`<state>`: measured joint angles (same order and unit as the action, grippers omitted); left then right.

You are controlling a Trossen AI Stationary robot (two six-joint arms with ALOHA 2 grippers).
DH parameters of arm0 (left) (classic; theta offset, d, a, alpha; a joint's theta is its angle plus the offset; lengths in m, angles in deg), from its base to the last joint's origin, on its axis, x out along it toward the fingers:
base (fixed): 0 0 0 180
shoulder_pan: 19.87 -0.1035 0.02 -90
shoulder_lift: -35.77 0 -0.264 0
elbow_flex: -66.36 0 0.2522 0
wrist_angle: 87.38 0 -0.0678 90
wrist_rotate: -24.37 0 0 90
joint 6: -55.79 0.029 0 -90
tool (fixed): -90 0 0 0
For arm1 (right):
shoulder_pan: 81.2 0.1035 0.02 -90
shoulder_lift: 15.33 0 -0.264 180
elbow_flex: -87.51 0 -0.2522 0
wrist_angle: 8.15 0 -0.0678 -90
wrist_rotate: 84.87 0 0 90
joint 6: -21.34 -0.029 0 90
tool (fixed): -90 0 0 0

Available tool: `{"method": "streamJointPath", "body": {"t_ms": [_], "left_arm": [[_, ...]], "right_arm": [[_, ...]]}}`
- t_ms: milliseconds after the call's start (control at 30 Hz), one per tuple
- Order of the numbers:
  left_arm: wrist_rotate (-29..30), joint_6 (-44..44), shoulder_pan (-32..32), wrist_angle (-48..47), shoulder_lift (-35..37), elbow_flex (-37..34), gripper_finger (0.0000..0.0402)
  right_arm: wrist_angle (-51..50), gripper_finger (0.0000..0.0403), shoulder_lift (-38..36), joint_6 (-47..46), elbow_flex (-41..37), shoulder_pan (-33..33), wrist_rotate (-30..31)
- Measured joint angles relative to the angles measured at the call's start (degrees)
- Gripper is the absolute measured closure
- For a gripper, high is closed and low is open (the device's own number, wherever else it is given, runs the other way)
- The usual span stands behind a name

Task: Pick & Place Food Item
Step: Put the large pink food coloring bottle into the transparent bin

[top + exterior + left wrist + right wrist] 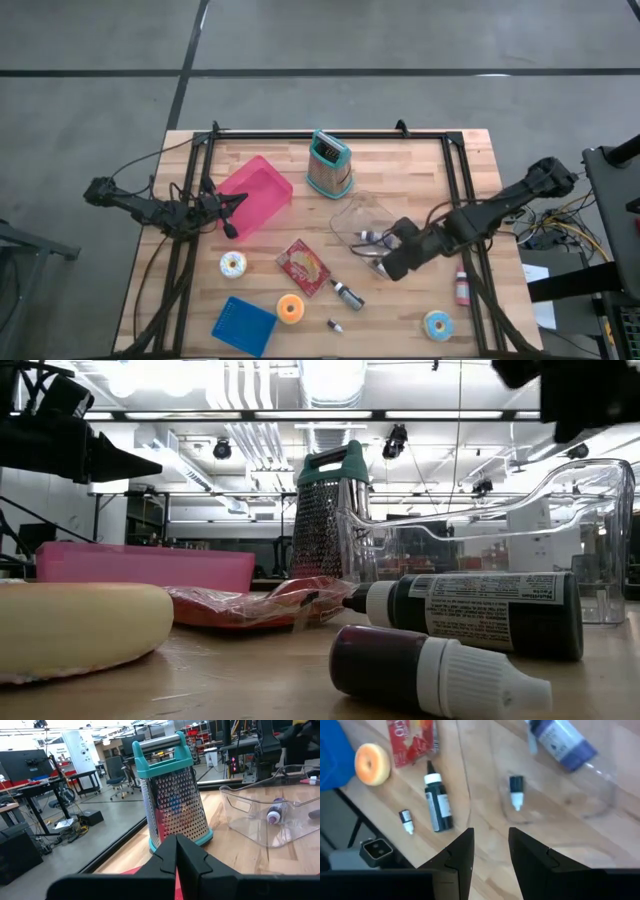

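The food items lie on the near half of the table: a white-iced donut (233,264), an orange donut (291,308), a blue-iced donut (437,324) and a red snack packet (303,266). My left gripper (230,226) is shut and empty, and hovers over the left side of the pink bin (256,192). Its wrist view (176,854) looks toward the grater (172,795). My right gripper (384,264) is open and empty at the near edge of the clear container (364,220). Its wrist view (490,851) looks down on two small bottles inside the container, one purple (560,741) and one dark with a white cap.
A teal-handled grater (329,165) stands at the far middle. A dark green bottle (347,294), a small bottle (333,325) and a red bottle (462,287) lie on the table. A blue square lid (243,325) sits at the near left. A black frame rail (330,135) borders the table.
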<state>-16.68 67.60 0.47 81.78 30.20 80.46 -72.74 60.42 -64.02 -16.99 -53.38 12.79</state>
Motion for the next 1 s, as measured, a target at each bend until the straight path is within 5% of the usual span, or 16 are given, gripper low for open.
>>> {"method": "streamJointPath", "body": {"t_ms": [367,633,867,1000], "left_arm": [[0.00,0.00,0.00,0.00,-0.11,0.00,0.0396],[0.00,0.00,-0.02,0.00,-0.22,-0.02,0.0396],[-0.01,0.00,0.00,0.01,-0.22,0.00,0.0396],[0.00,0.00,-0.02,0.02,-0.22,-0.01,0.0396]], "right_arm": [[-19.69,0.0284,6.98,-20.99,8.93,11.65,1.11],[-21.91,0.0284,7.00,-41.16,7.94,22.11,1.13],[-22.66,0.0284,9.33,-46.22,5.89,28.25,0.39],[-22.20,0.0284,11.97,-50.54,5.16,29.13,-5.70]]}}
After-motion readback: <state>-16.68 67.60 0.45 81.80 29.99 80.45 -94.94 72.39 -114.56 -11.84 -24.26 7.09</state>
